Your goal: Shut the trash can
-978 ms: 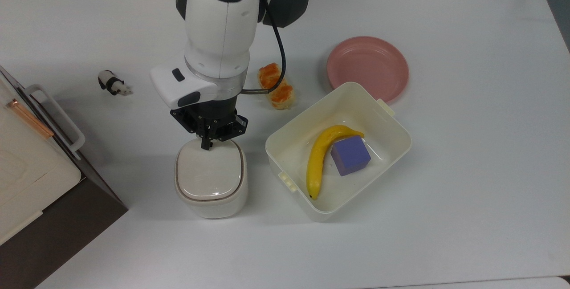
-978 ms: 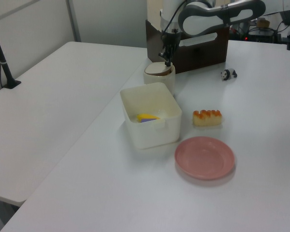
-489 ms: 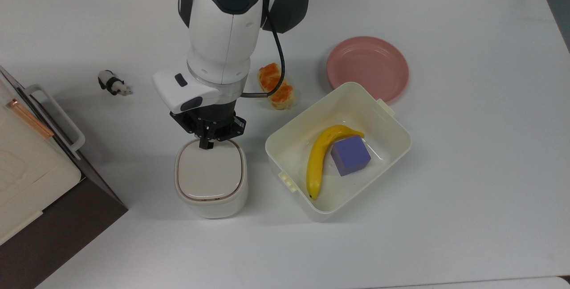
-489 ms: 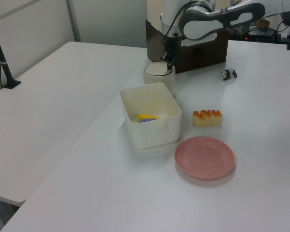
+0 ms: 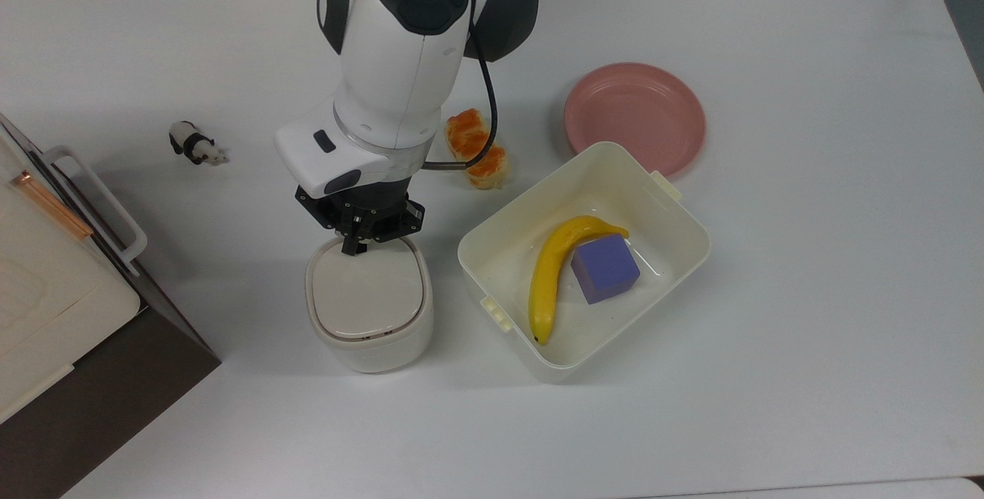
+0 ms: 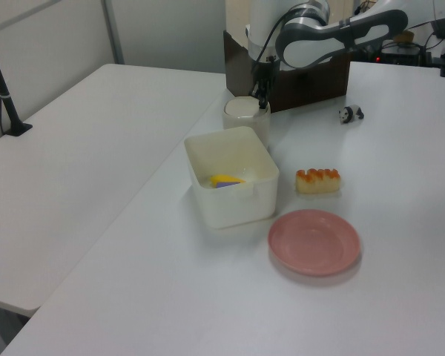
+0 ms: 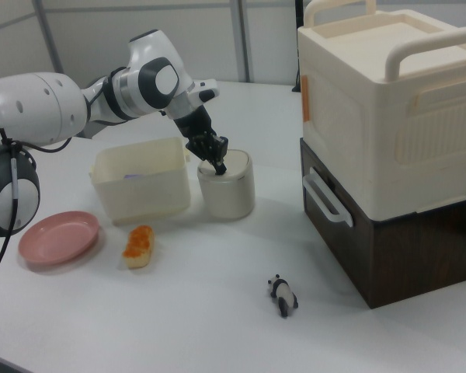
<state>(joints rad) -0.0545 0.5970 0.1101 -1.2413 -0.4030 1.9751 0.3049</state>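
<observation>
- One arm on the job: jaws (image 5: 355, 247) look pinched together, holding nothing, tip down on the lid's rear edge.
- Can (image 5: 370, 302) sits directly under the jaws on the bench (image 5: 807, 268), lid looking flat.
- Risk: tip is right at the lid's rim, so more push could slide it off or skid the light can.
- Tub (image 5: 492, 241) just beside the jaws, the top view's right; big appliance (image 7: 388, 148) on the other side; straight up looks free.

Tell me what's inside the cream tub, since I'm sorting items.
The tub holds a yellow banana and a purple block, touching each other. Whatever lies beneath them is covered.
</observation>
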